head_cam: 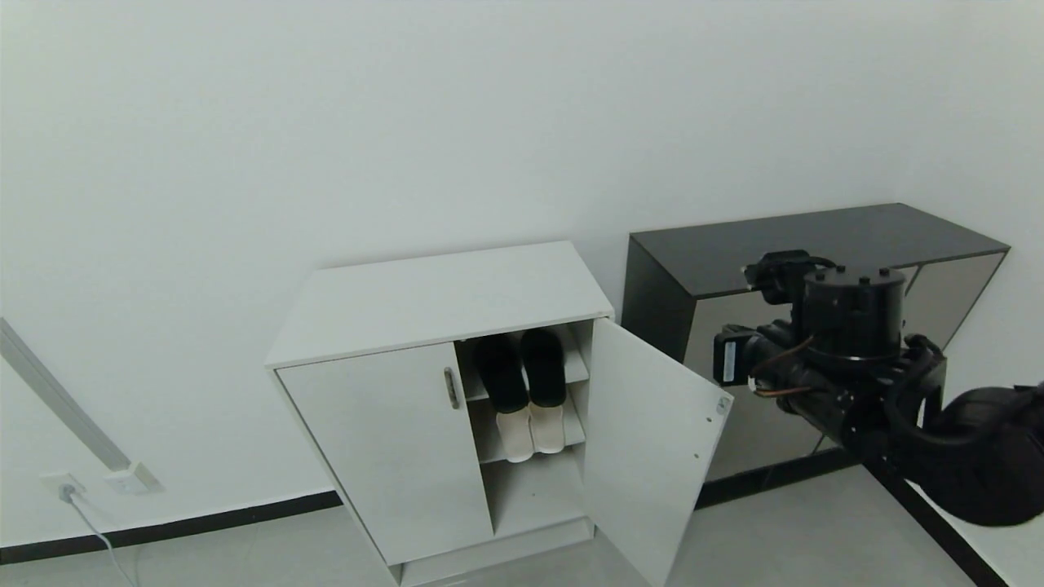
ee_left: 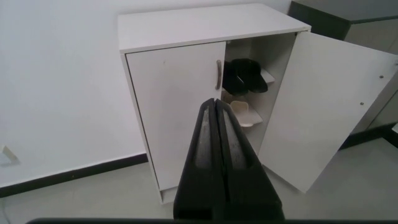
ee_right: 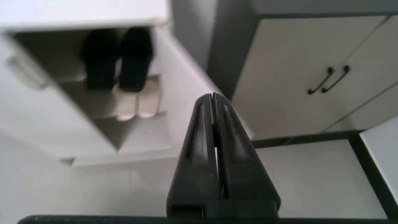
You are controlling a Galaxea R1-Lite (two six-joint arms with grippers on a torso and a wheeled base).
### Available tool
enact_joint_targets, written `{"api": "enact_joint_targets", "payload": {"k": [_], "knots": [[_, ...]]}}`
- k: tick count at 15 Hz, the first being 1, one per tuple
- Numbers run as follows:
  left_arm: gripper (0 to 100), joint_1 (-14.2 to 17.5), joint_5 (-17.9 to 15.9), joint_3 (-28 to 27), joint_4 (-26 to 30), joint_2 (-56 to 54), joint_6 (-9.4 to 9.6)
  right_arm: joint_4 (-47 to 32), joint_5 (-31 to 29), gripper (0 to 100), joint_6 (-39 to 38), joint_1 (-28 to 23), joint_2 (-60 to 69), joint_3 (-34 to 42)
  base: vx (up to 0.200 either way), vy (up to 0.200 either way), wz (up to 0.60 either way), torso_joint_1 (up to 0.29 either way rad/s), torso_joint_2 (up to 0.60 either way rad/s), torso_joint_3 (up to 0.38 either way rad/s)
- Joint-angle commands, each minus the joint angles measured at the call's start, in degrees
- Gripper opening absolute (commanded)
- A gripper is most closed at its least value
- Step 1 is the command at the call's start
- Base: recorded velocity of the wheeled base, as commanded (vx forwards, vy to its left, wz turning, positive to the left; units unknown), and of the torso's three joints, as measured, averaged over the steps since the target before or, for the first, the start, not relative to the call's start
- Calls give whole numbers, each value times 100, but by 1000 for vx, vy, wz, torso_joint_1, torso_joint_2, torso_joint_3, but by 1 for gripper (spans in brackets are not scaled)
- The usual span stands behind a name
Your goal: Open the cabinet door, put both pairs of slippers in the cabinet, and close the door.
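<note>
Black slippers sit on the upper shelf, white slippers on the shelf just below, inside the white cabinet, its right door open. The left gripper and right gripper face it, fingers pressed together, empty.

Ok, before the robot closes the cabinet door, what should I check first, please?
1. Black slippers on the upper shelf: ok.
2. White slippers on the lower shelf: ok.
3. White slippers clear of the door's swing: cannot tell; their ends overhang the lower shelf's edge.
4. Open door free, nothing in its path: ok.
5. Right end effector shut and empty: ok.
6. Left end effector shut and empty: ok.
</note>
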State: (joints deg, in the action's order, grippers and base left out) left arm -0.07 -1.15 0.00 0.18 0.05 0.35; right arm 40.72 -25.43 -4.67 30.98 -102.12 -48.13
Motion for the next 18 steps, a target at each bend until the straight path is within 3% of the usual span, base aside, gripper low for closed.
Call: {"api": "enact_joint_targets", "payload": {"k": [1,8,18], "knots": [[0,-1,0,0,-1,4,0,-275,381,0,19,-681,-660,-715,0,0,0,0,0,0],[0,-1,0,0,-1,4,0,-284,1348,0,-34,-1375,-1803,-1594,0,0,0,0,0,0],[0,-1,0,0,-1,4,0,-20,1374,0,-175,-1454,-2734,-1832,0,0,0,0,0,0]]}}
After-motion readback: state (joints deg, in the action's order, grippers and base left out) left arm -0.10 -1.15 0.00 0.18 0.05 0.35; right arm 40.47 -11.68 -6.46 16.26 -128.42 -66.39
